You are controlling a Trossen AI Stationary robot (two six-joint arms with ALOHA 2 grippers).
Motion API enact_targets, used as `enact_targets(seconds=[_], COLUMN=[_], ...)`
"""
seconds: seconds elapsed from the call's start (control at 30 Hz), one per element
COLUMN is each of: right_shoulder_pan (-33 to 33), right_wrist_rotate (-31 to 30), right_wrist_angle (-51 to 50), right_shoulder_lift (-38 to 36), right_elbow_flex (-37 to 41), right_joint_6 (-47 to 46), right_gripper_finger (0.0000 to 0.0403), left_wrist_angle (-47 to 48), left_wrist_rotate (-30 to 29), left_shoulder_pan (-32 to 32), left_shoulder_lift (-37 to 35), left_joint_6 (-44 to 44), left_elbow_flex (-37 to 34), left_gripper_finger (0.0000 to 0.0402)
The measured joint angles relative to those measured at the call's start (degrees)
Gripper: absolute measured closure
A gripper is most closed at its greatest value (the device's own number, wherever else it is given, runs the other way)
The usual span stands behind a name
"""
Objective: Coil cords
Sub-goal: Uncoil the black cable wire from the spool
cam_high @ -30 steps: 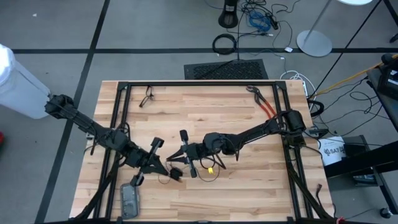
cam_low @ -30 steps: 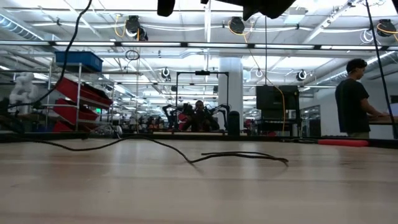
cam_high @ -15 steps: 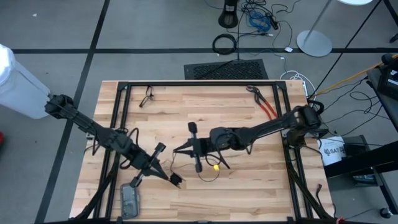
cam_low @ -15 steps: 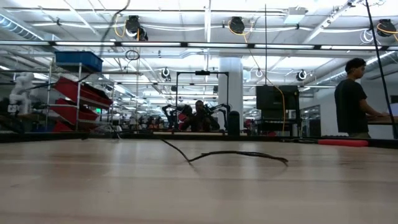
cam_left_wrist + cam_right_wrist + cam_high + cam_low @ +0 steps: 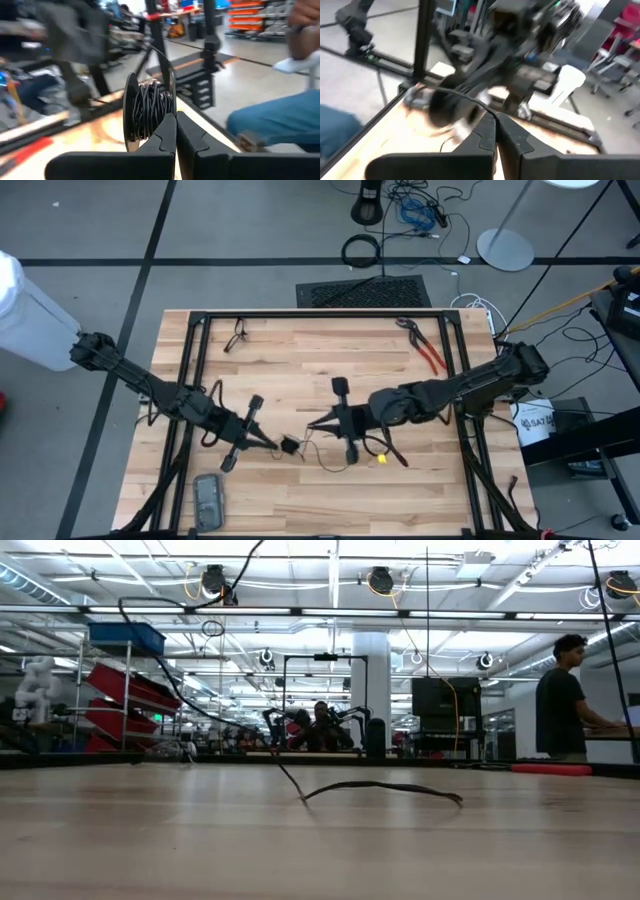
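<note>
High cam: straight down on light wooden slat table point(image 5: 300, 360); low cam: level across it; wrist cams: close past fingers.

only one bit of lettering showed: a white bucket point(image 5: 534, 423) on the floor by the tabletop's right edge carried dark letters, seemingly "sat", cut off by the frame rail and not surely readable. no other text, label, brand, number or sign could be read in the high, low or wrist views.
</note>
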State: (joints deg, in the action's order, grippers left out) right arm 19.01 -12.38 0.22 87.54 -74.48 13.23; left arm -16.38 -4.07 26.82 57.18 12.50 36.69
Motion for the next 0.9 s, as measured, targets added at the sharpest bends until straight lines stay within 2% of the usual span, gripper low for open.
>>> enact_targets(seconds=[0.17,0.4,0.73,0.9], right_shoulder_pan=[1.07,0.50,-1.89,-3.93], right_wrist_rotate=[0.20,0.26,0.49,0.28], right_wrist_angle=[-6.80,-12.61,-9.95,-8.00], right_shoulder_lift=[-0.06,1.36,7.31,8.73], right_elbow_flex=[0.00,0.04,0.04,0.04], right_joint_6=[-2.98,-7.00,-7.55,-7.62], right_gripper_finger=[0.0403,0.0403,0.0403,0.0403], left_wrist_angle=[-0.82,-8.06,-22.13,-23.79], left_wrist_rotate=[-0.38,7.87,18.55,19.32], left_shoulder_pan=[-0.17,-0.04,-0.06,-0.31], left_shoulder_lift=[-3.84,-5.73,0.59,4.18], left_joint_6=[1.94,3.38,3.39,3.40], left_elbow_flex=[0.00,0.00,0.02,0.02], left_gripper_finger=[0.0401,0.0401,0.0401,0.0401])
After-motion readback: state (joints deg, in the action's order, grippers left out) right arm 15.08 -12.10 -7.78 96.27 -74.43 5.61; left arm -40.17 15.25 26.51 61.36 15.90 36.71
